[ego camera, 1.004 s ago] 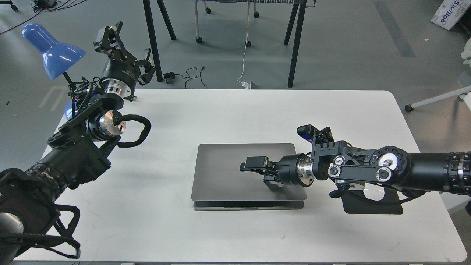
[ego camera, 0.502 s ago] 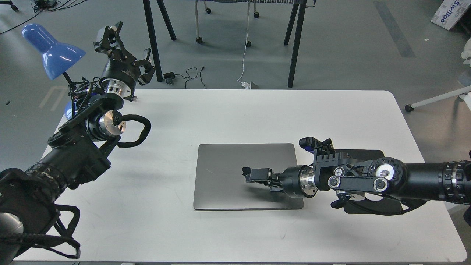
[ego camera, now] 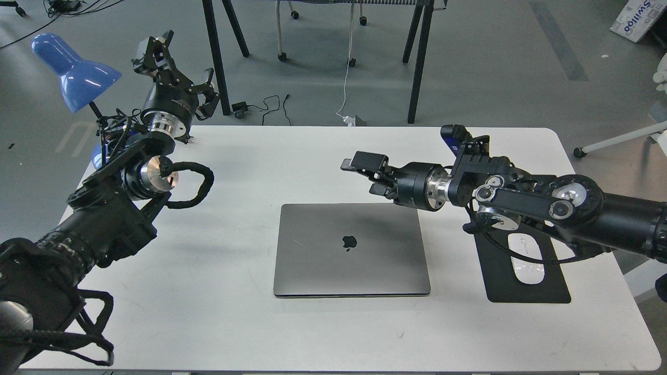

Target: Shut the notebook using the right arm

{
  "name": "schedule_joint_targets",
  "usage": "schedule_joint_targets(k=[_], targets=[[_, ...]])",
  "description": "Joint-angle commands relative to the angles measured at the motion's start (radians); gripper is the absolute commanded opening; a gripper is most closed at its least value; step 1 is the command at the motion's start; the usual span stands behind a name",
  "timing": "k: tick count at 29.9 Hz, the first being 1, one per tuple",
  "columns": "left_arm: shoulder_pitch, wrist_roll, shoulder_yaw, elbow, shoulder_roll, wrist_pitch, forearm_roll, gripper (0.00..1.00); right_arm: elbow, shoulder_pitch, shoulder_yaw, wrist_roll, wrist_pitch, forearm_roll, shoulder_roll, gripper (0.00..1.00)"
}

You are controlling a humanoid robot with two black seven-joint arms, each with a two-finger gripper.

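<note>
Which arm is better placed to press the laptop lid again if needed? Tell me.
Right. The right claw hangs just beyond the closed notebook; the left claw is raised far off by the blue lamp.

Count on and around the white table

One closed laptop, one mouse, one mouse pad, one blue lamp, two black arms.

right arm covers the top of the mouse pad and part of the mouse. box is cropped by the top right corner. can't tell the right gripper fingers apart.
</note>
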Motion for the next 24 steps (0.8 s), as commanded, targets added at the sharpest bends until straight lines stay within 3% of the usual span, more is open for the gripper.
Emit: schedule_joint_targets(k=[1,6,12,20,24], targets=[[0.0,0.0,0.0,0.0,-0.001,0.0,0.002,1.0,-0.101,-0.03,0.219,0.005,-0.003,0.005,0.005,1.0],[0.0,0.0,0.002,0.0,-0.001,0.0,0.0,1.0,-0.212,-0.103,0.527,0.005,-0.005,0.011,0.013,1.0],[0.0,0.0,0.002,0.0,-0.001,0.0,0.0,1.0,-0.233,-0.215,0.865,0.005,0.003,0.049,0.058,1.0],[0.0,0.0,0.002,0.0,-0.001,0.0,0.0,1.0,-0.23,-0.307,1.068,0.008,0.018,0.21,0.088,1.0],[0.0,0.0,0.002,0.0,-0.001,0.0,0.002,1.0,-0.23,-0.353,1.135,0.011,0.091,0.298,0.09,1.0]])
